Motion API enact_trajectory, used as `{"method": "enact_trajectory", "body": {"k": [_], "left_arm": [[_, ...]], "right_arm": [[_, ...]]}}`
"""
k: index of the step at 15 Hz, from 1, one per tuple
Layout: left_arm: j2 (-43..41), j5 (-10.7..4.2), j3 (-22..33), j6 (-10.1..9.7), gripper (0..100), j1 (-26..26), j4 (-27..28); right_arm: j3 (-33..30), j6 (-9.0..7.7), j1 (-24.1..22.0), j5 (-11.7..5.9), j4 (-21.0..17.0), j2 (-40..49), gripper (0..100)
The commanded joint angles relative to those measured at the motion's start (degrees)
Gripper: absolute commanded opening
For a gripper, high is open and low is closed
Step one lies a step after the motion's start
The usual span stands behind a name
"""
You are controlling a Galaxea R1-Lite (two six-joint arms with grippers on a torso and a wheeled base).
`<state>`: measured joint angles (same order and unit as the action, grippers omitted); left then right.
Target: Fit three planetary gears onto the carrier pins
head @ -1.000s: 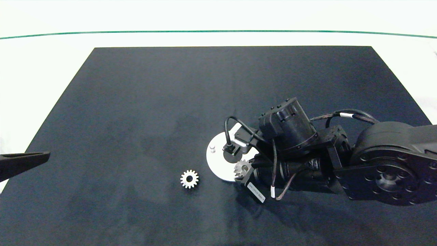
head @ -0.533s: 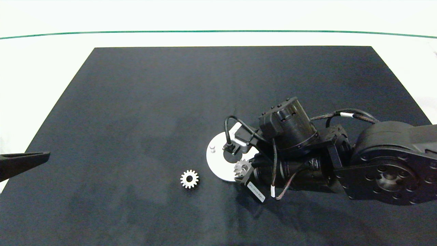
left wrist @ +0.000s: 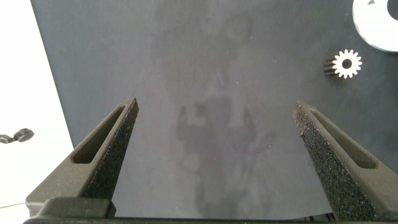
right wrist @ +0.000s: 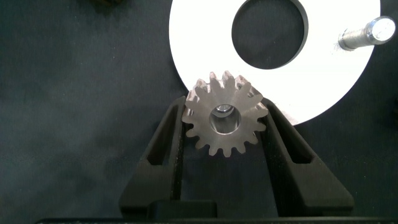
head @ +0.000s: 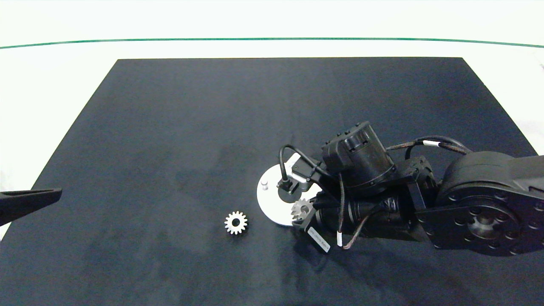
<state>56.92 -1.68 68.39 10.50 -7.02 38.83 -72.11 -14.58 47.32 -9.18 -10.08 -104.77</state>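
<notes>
A flat white disc with a central hole lies on the dark mat, and one bare carrier pin stands at its left rim. My right gripper is at the disc's near-right rim, shut on a planetary gear. In the right wrist view that gear lies flat between the two fingers, overlapping the edge of the disc; a bright spot shows in its bore. A bare pin stands further round. A second gear lies loose on the mat left of the disc. The right arm hides the rest of the disc.
My left gripper hangs open at the mat's left edge, far from the parts; its wrist view shows the loose gear and a sliver of the disc. The black mat lies on a white table.
</notes>
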Motion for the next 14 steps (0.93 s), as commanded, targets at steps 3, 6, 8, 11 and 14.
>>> {"method": "enact_trajectory", "body": {"k": [3,6,8,11,14], "left_arm": [[-0.1,-0.08,0.0,0.05,100,-0.1,0.2],[-0.1,0.01,0.0,0.14,100,-0.1,0.2],[-0.1,0.01,0.0,0.14,100,-0.1,0.2],[-0.1,0.01,0.0,0.14,100,-0.1,0.2],[-0.1,0.01,0.0,0.14,100,-0.1,0.2]], "right_arm": [[1.0,-0.01,0.0,-0.05,-0.1,0.0,22],[1.0,-0.10,0.0,-0.14,-0.1,0.1,22],[1.1,-0.01,-0.1,-0.14,-0.1,0.1,22],[1.0,-0.01,0.0,-0.14,0.1,0.2,22],[1.0,-0.01,-0.1,-0.05,0.1,0.2,100]]}}
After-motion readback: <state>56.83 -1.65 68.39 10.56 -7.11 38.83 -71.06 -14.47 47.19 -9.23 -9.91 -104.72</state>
